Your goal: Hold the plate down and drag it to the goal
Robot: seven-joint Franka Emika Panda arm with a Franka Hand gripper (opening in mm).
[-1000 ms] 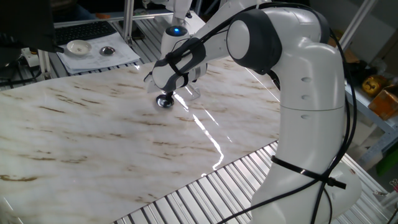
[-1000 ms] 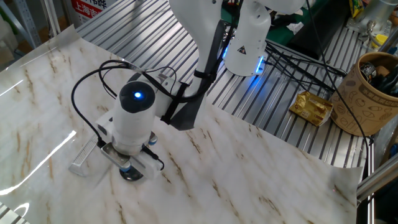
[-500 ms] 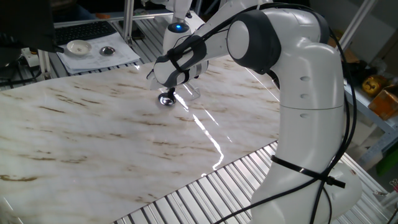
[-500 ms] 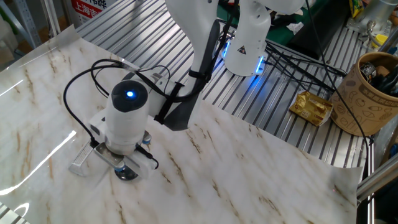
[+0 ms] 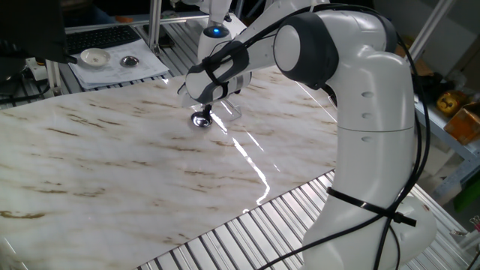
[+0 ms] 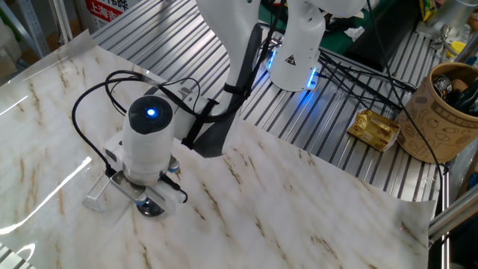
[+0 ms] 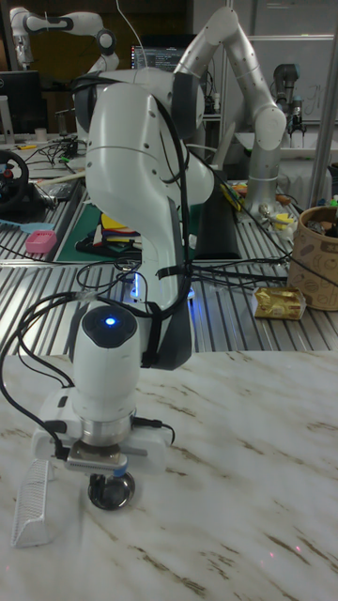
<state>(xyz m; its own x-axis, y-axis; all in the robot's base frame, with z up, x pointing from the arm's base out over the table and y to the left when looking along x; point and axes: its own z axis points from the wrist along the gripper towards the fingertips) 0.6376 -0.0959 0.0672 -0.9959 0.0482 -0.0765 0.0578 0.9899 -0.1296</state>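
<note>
The plate [image 5: 200, 121] is a small shiny metal dish lying on the marble table top, a little left of the arm's wrist. My gripper [image 5: 203, 114] points straight down with its fingers together, their tips at the dish's edge, on the side towards the goal. The other fixed view shows the plate [image 6: 152, 208] half hidden under the gripper [image 6: 151, 201]. In the tall fixed view the plate [image 7: 112, 491] sits under the gripper [image 7: 107, 480]. The goal [image 6: 99, 188] is a small white mesh frame standing just beside the dish; it shows again as the goal [image 5: 232, 112] and goal [image 7: 34, 503].
A white dish [image 5: 95, 56] and another small metal dish [image 5: 129, 61] rest on paper at the back left. A brown tub [image 6: 448, 112] and a gold packet [image 6: 377, 128] sit on the slatted bench beyond the marble's edge. The arm's base [image 6: 295, 45] stands behind.
The gripper has slid a short way with the plate under it, towards the white mesh goal. Most of that shift came in the first half second.
</note>
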